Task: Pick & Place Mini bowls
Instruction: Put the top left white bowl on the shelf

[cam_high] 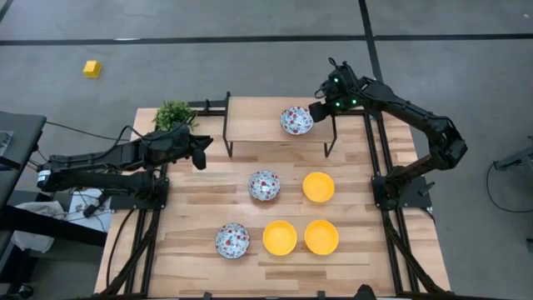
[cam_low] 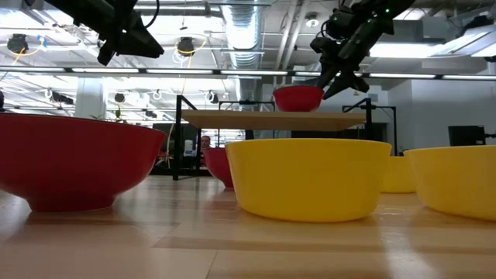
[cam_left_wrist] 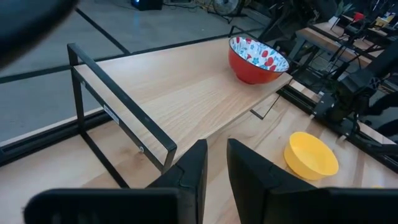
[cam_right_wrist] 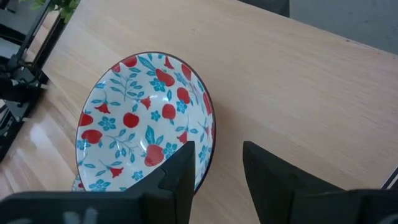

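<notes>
A floral mini bowl (cam_high: 296, 120) (cam_right_wrist: 146, 127), red on the outside (cam_low: 298, 98), stands on its base on a raised wooden shelf (cam_high: 258, 121) at the table's far side. My right gripper (cam_high: 321, 107) (cam_right_wrist: 217, 171) is open at the bowl's right rim, one finger over the inside and one outside. Two more floral bowls (cam_high: 264, 185) (cam_high: 232, 240) and three yellow bowls (cam_high: 318, 187) (cam_high: 280, 237) (cam_high: 321, 237) sit on the table. My left gripper (cam_high: 200, 154) (cam_left_wrist: 216, 168) hovers left of the shelf, its fingers a narrow gap apart. My right gripper straddles the floral bowl's right rim (cam_right_wrist: 208, 140), coming down at a slant from the right. One finger (cam_right_wrist: 177, 168) overlaps the inside near the rim. I cannot tell whether it touches the bowl. The bowl rests upright on the shelf.
The shelf stands on thin black metal legs (cam_high: 226, 125) (cam_left_wrist: 118, 112). A small green plant (cam_high: 175, 114) sits at the table's far left corner. Bare wood lies along the table's left side (cam_high: 166, 233). A yellow block (cam_high: 92, 68) lies on the floor beyond.
</notes>
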Robot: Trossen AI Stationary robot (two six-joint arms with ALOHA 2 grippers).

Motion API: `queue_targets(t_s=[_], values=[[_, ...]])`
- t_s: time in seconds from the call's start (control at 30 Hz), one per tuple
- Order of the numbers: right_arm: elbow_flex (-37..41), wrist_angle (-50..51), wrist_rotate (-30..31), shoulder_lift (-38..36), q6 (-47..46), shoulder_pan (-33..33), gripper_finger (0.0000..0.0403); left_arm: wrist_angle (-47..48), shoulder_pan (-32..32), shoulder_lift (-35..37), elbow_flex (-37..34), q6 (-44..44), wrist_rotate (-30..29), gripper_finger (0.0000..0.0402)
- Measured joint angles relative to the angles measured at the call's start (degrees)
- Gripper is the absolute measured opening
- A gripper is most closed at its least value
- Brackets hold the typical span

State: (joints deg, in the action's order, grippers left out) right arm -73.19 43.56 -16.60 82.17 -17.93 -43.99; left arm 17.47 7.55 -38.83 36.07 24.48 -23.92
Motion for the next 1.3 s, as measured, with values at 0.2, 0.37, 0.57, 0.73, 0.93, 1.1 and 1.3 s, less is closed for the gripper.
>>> queue_targets(t_s=[0.2, 0.37, 0.57, 0.73, 0.93, 1.1, 1.3], values=[[0.0, 0.77, -0.02, 0.0, 0.0, 0.0, 0.0123, 0.0, 0.0, 0.0, 0.02, -0.13, 0.0, 0.0061], [0.0, 1.31, -0.02, 0.0, 0.0, 0.0, 0.0123, 0.0, 0.0, 0.0, 0.02, -0.14, 0.0, 0.0061], [0.0, 1.36, -0.15, 0.0, -0.02, 0.12, 0.0123, 0.0, 0.0, 0.0, 0.02, -0.15, 0.0, 0.0061], [0.0, 1.36, -0.36, 0.0, -0.02, 0.5, 0.0123, -0.07, 0.0, 0.0, 0.04, -0.16, 0.0, 0.0061], [0.02, 1.42, -0.57, 1.36, -0.02, 0.67, 0.0123, -0.57, 0.0, -0.02, 0.07, -0.16, 0.02, 0.0061], [0.02, -0.87, -1.13, 1.51, -0.02, 0.85, 0.0123, -0.87, 0.0, -0.02, 0.07, -0.17, 0.02, 0.0061], [0.02, -0.59, -1.39, 2.49, -0.06, 1.19, 0.0123, -0.9, 0.0, -0.02, 0.07, -0.22, 0.02, 0.0061]])
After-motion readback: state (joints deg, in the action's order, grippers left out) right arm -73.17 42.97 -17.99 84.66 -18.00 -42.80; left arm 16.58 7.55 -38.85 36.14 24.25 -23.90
